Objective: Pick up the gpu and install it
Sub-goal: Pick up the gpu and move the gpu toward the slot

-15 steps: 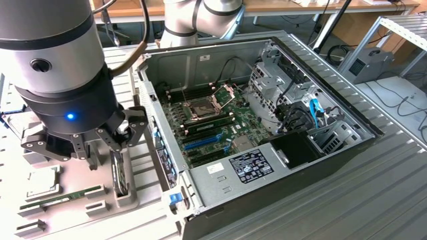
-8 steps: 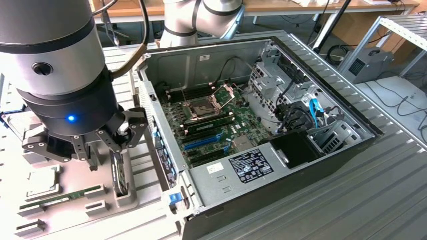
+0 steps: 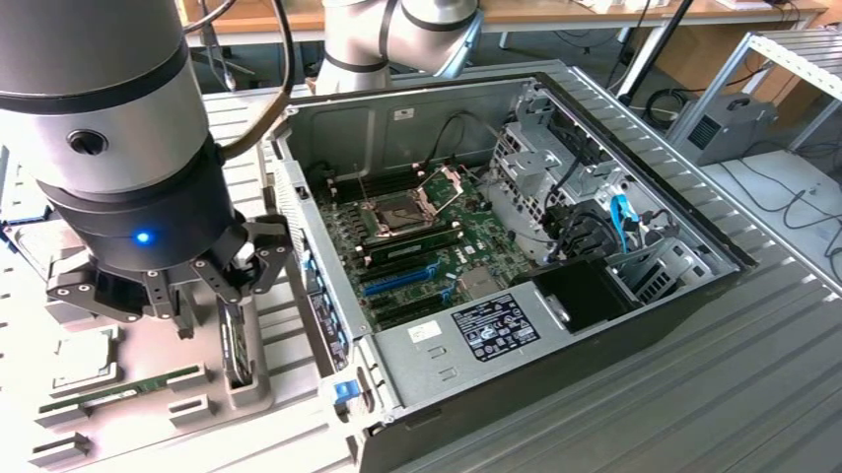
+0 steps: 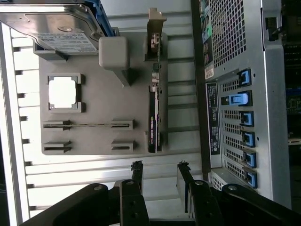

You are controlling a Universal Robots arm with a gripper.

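- Gripper (image 3: 204, 296) (image 4: 160, 165): one, its two fingers part open, holding nothing, hovering over the gpu.
- One gpu (image 3: 239, 345) (image 4: 154, 122), standing on edge in a slot along the tray's (image 4: 103, 136) edge nearest the computer case (image 3: 593, 325).
- One hard drive (image 4: 61, 28), one processor (image 4: 62, 92) and one memory stick (image 4: 89, 125) share the tray.

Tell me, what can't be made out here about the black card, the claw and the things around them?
gpu: the wrist view shows it edge-on, so its fan face is hidden; in the exterior view the claw covers its upper end.
hard drive: cut off by the wrist view's edge.
power supply label: exterior view, print too small to read.
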